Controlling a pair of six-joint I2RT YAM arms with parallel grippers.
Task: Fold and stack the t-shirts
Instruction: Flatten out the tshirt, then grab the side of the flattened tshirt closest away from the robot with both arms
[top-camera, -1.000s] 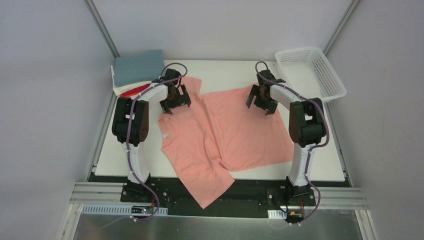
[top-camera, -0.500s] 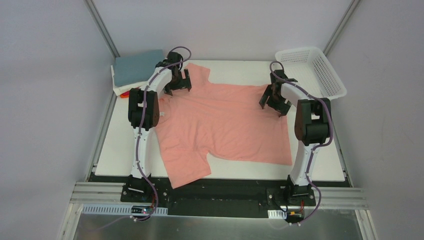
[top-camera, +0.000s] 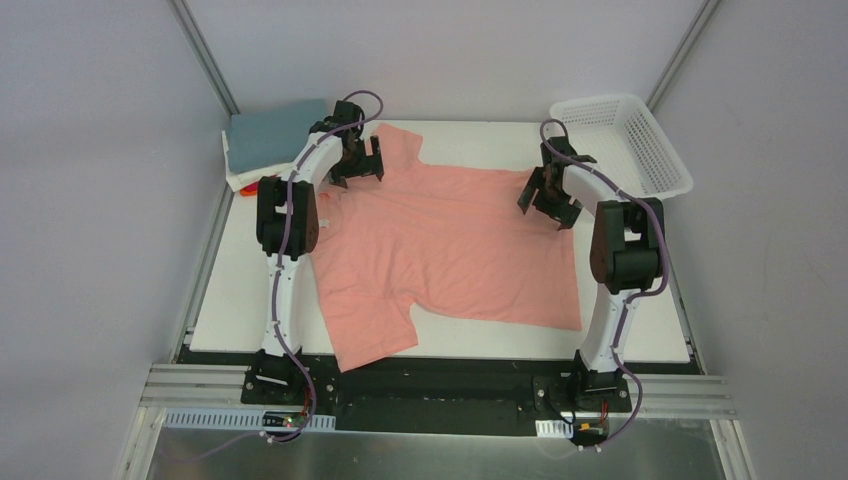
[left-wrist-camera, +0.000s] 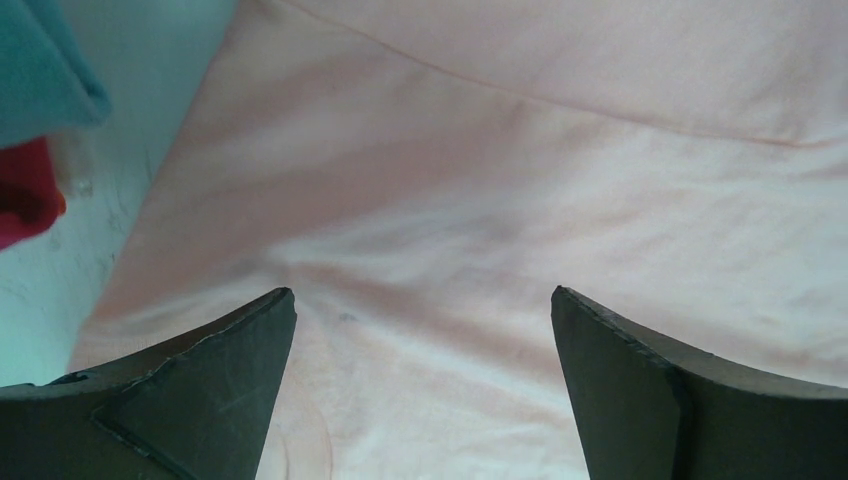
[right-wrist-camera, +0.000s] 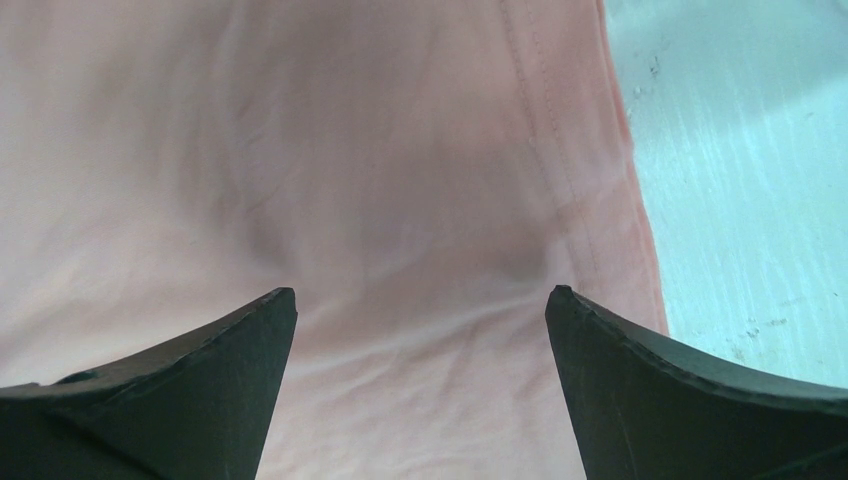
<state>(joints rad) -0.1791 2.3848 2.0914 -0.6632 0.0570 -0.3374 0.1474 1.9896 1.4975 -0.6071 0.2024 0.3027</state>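
The salmon-pink t-shirt (top-camera: 450, 250) lies spread flat on the white table (top-camera: 640, 330), one sleeve hanging over the near edge. My left gripper (top-camera: 358, 165) is open just above the shirt's far left part; the left wrist view shows its jaws wide apart over pink cloth (left-wrist-camera: 450, 250). My right gripper (top-camera: 548, 200) is open above the shirt's far right hem; the right wrist view shows pink cloth (right-wrist-camera: 400, 200) between the spread jaws. A stack of folded shirts, grey-blue (top-camera: 275, 133) on top with red showing under it (left-wrist-camera: 25, 190), sits at the far left corner.
A white plastic lattice basket (top-camera: 620, 145) stands at the far right corner, beyond the right gripper. Bare white table shows to the right of the shirt's hem in the right wrist view (right-wrist-camera: 740, 180). Grey walls close in both sides.
A second ago the shirt was folded over itself in the middle; both arms drew it outward and back, spreading it flat. Since half a second ago it has only settled slightly.
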